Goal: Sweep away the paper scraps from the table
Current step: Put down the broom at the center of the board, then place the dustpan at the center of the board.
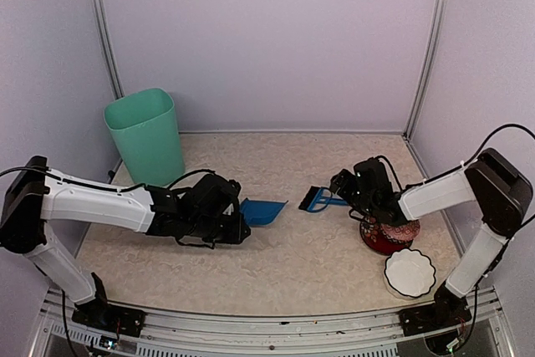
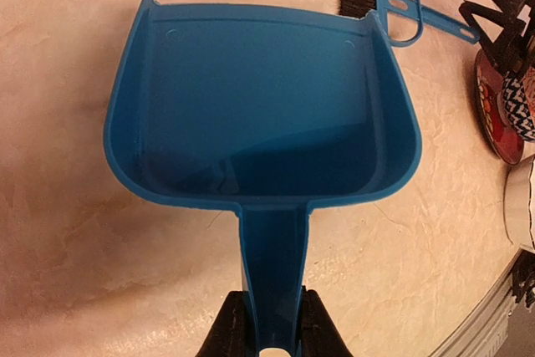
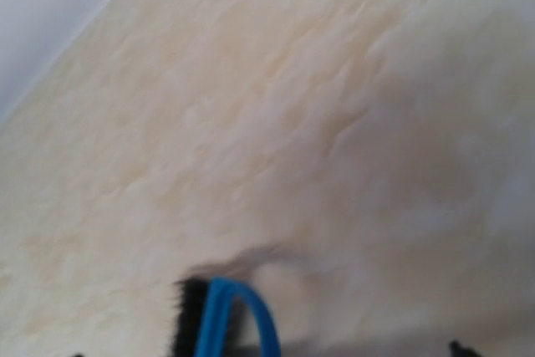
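Light: soft, even, from above.
Shadows: faint and diffuse on the bench [image 1: 292, 265].
Blur: right wrist view smeared throughout.
Left wrist view: sharp, dimmer at the corners.

Your left arm [image 1: 92, 200] and right arm [image 1: 430, 194] are both rocking white shells with chunky black joints [image 1: 503, 183], thin black cables [image 1: 500, 130] are looping off each, and the left hand [image 1: 243, 217] and right hand [image 1: 336, 183] are looking plain black.
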`<state>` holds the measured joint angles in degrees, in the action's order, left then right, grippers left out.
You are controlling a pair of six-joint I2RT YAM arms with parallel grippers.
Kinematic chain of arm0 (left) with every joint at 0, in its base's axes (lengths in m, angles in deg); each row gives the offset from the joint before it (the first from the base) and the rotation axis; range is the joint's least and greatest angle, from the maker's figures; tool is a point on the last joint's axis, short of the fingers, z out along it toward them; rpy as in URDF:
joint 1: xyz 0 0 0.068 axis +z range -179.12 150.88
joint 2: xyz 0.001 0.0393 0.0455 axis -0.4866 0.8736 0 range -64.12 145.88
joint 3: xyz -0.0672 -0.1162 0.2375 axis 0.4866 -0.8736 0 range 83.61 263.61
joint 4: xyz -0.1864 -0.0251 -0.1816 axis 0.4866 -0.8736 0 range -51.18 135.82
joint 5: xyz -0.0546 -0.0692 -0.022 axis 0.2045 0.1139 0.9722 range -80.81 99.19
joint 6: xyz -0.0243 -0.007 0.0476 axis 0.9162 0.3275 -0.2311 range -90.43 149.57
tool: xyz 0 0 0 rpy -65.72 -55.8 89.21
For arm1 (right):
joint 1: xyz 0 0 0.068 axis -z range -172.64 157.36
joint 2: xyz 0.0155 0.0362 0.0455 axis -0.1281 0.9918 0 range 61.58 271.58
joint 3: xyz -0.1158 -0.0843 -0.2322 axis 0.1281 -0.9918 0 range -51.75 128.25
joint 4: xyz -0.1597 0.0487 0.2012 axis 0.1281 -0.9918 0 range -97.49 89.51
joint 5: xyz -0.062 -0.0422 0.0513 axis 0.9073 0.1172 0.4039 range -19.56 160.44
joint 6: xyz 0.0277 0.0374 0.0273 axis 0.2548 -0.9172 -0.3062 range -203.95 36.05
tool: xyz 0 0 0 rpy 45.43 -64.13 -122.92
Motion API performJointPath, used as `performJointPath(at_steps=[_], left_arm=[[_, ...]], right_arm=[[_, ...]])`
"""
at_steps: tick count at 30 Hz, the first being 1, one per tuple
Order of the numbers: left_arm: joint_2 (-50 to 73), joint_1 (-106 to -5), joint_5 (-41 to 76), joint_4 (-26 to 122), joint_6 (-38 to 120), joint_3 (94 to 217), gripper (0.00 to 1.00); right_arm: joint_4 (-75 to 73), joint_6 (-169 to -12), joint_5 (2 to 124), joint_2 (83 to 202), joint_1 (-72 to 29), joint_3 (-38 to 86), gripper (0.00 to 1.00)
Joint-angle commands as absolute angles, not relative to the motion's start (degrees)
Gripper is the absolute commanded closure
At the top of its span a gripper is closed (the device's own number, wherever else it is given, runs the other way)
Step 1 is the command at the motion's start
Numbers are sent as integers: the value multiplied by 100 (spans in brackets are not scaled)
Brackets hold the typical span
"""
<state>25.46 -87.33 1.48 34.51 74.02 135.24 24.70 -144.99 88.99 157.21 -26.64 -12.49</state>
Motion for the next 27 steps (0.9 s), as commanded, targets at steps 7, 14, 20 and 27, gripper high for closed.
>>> performJointPath(at_steps=[7,14,20,27], left_arm=[[3034,-8774,178,3598,7118,13994,90],[3335,-8774,85,3497,6983,14221,83],[3676,-8774,44,3327,6844,14476,75],[3706,-8774,134,3344,6764,14606,44]], right_arm=[[673,-13132,10511,14810,-2621,-793,6],[570,-12652,9880,14173,-2623,-919,5],[-17,-12233,9436,13902,-2628,-782,2],[-168,-11509,9908,13165,-2621,-1049,0]])
